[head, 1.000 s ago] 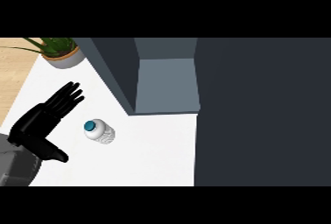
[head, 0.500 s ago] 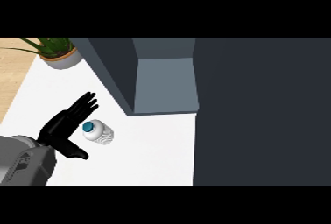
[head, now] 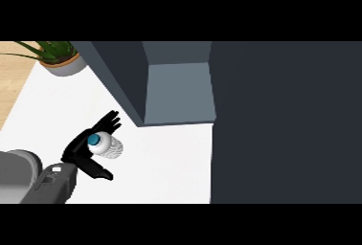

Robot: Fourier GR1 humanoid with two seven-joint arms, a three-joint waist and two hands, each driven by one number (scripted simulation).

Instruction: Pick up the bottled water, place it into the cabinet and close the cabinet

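Observation:
The bottled water (head: 109, 147), white with a blue cap (head: 93, 139), stands on the white counter (head: 166, 165) just in front of the cabinet. My left hand (head: 79, 150) comes in from the lower left and lies against the bottle's left side. Its fingers (head: 107, 122) are straight and reach past the cap, and the thumb (head: 99, 173) sticks out below the bottle; the hand is open. The dark grey cabinet (head: 283, 119) is open and shows a lighter inside (head: 178, 91). Its door (head: 117, 79) swings out to the right. My right hand is not in view.
A potted plant (head: 62, 60) stands at the counter's far left corner. The counter's left edge borders a wooden floor (head: 10, 76). The cabinet's dark open door fills the right half of the view.
My left hand has moved right and slightly back, from beside the bottle to up against it, fingers now past the cap. The bottle has barely shifted.

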